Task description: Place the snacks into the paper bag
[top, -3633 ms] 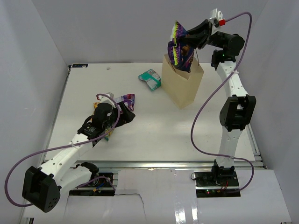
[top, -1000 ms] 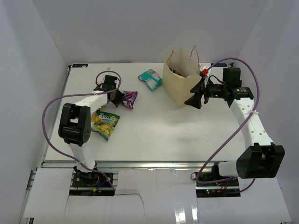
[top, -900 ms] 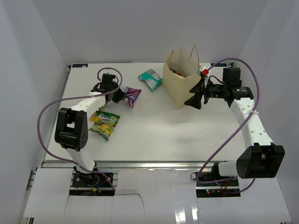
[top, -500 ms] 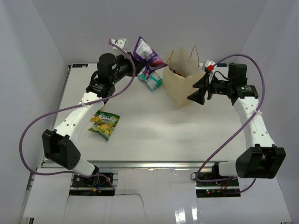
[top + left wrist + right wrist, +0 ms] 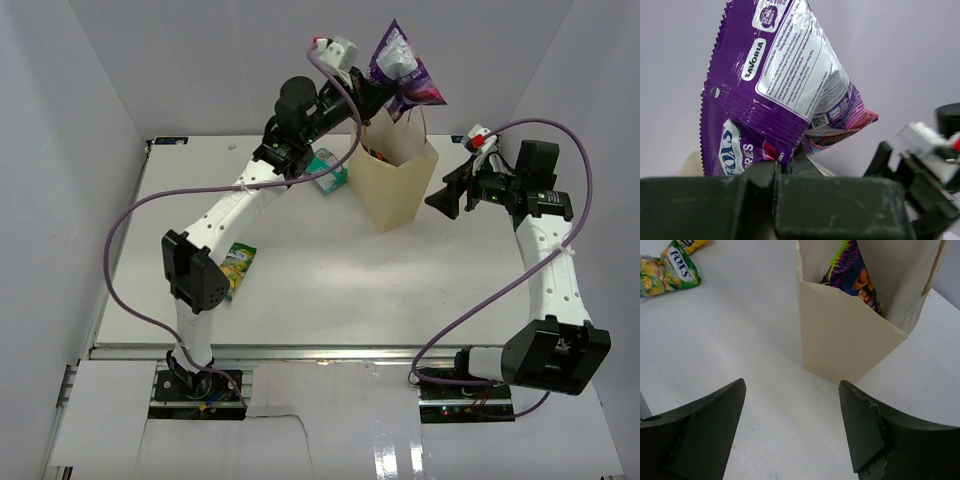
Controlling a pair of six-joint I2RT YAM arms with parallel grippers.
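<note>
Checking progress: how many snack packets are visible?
5: purple-white packet in the left tool above the paper bag, dark purple bag inside it, teal-white packet, green-yellow packet and yellow packet on the table. Others may hide inside.

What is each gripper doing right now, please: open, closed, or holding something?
Left gripper: shut on the small purple-white packet, up by the paper bag.
Right gripper: open, holding nothing.

Most of the dark purple bag [image 5: 852,270] is hidden inside the paper bag [image 5: 845,345]. The left arm [image 5: 235,200] covers part of the teal-white packet [image 5: 332,176]
</note>
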